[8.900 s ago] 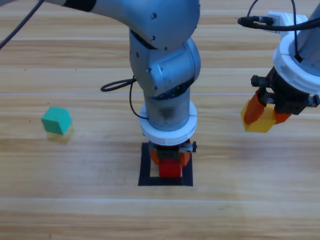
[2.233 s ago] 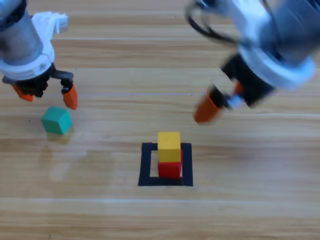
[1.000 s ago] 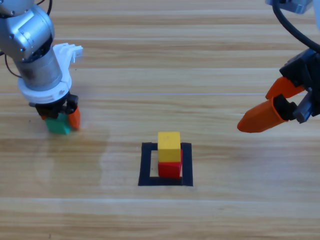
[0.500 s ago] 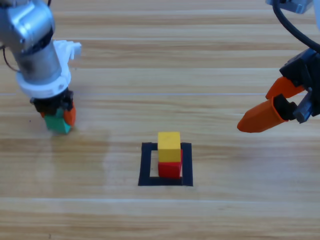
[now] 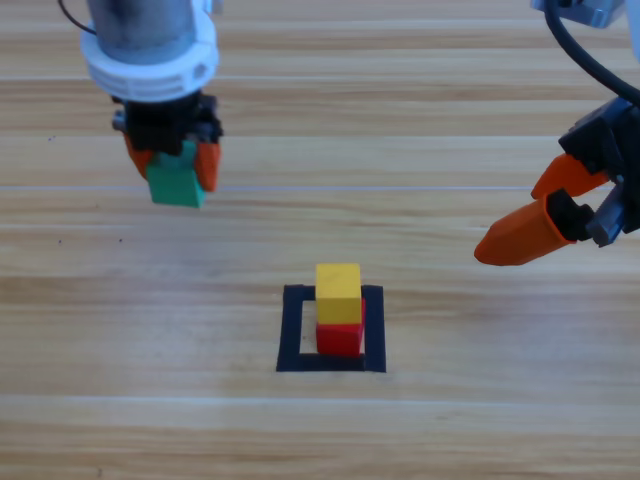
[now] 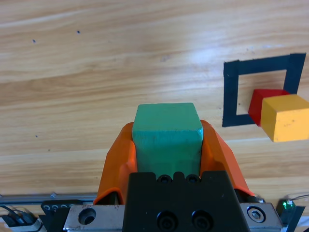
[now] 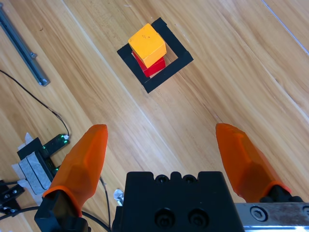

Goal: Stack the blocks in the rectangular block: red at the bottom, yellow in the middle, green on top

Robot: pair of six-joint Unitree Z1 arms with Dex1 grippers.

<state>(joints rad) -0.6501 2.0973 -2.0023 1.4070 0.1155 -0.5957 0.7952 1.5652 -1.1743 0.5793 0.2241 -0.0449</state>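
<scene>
We seem to be in a robotics lab: a bare wooden table [image 5: 450, 420], loose cables [image 7: 34, 104], and a small lit circuit board [image 7: 41, 154] beside it.

The teal-green cube [image 5: 177, 184] is a small, matte, plain-faced block, clamped between the two orange jaws of the left gripper [image 5: 172, 170] and lifted clear of the table; in the left wrist view its top face sits level. The yellow cube [image 5: 338, 292] rests squarely on the red cube [image 5: 341, 338], which stands on the wood inside the black tape square [image 5: 290, 332], toward its right side. That stack lies well apart from the left gripper, below and to its right in the high view.
</scene>
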